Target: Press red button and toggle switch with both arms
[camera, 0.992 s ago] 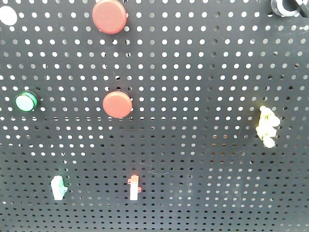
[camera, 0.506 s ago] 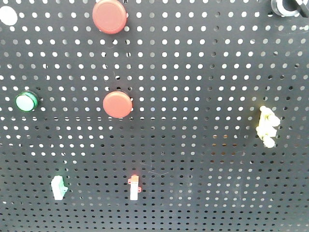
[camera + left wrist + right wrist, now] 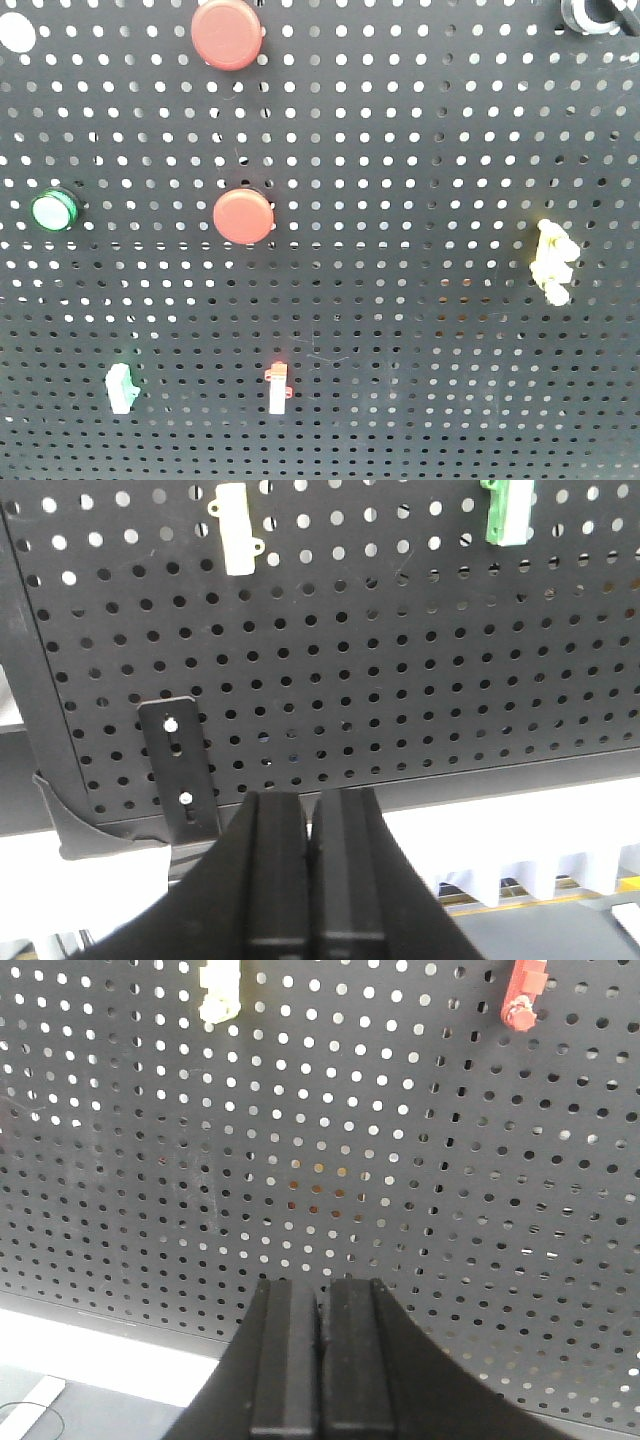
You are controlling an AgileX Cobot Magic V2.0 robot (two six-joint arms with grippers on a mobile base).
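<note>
The red button (image 3: 228, 33), the larger matte disc, sits at the top of the front view, left of centre, on a black pegboard (image 3: 420, 150); a slightly smaller red button (image 3: 243, 215) lies below it near mid-frame and a green button (image 3: 52, 211) at the left edge. Three small toggle switches line the lower half: a green-topped one (image 3: 120, 388) at lower left, a red-topped one (image 3: 277, 387) at lower centre, and a yellow one (image 3: 553, 262) at the right. Neither arm shows in the front view, so neither is near its target. In the left wrist view, the left gripper (image 3: 310, 880) sits at the bottom centre with its jaws pressed together and nothing between them, pointed at the board's lower edge, with two switch bodies far above at the top of the frame. The right gripper (image 3: 320, 1360) is likewise closed and empty, facing bare pegboard, the yellow and red switches well above it. The step appears to be the approach. Closed jaws make a good blunt pusher: one arm should probably rise and meet the larger disc squarely at its centre, taking care not to settle on the smaller button beneath, while the other nudges a switch lever along its travel.
</note>
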